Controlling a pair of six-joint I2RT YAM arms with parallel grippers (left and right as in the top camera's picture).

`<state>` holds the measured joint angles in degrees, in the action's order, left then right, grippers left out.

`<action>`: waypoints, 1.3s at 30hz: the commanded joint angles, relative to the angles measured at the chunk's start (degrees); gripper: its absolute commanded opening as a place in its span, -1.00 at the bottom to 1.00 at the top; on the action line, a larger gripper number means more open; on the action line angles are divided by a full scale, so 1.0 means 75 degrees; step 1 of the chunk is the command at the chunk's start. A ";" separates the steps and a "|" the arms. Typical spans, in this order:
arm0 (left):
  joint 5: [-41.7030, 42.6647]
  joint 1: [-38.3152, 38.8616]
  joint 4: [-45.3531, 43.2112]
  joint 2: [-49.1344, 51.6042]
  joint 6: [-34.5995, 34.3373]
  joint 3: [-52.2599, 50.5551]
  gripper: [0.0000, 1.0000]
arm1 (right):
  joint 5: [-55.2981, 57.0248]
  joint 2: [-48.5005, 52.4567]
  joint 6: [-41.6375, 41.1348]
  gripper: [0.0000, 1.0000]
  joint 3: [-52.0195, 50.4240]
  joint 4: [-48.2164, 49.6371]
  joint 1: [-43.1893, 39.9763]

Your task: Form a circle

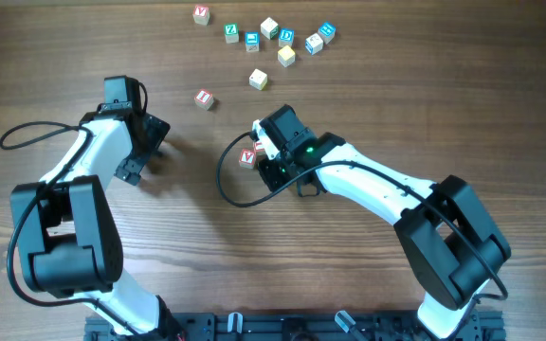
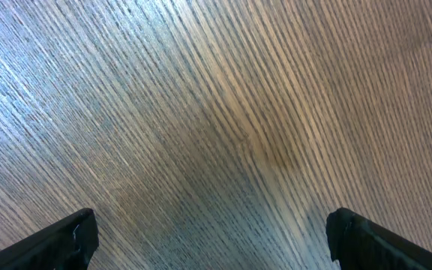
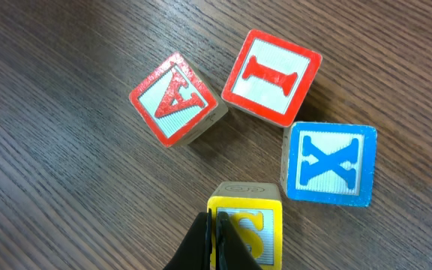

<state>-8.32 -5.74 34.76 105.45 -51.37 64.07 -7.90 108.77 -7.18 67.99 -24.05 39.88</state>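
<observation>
Your right pincer is pinched shut, its two tips pressed together with nothing between them. In its wrist view the tips hang over the left part of the yellow S cube, at the near side of the circle. You cannot tell from here whether they touch that cube.

The circle lies directly under and just ahead of this pincer. From the yellow S cube, the blue X cube sits up and to the right. The red I cube is beyond it, and the red A cube is on the left. The I and X cubes are nearly corner to corner. A wider gap separates the A and S cubes.

From overhead, the right arm covers most of the ring. The loose cubes are mostly bunched loosely together, toward the far edge of the surface.

Your left pincer stands wide and empty over bare wood, well to the left of the ring.
</observation>
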 commanded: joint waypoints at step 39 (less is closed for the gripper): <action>-0.0102 -0.0023 0.0000 0.0087 -0.0012 -0.0044 1.00 | 0.0428 -0.0431 0.0353 -0.91 0.0889 0.0519 0.0003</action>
<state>-8.32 -5.74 34.76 105.45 -51.35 64.07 -5.72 106.80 -5.65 73.78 -20.08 39.88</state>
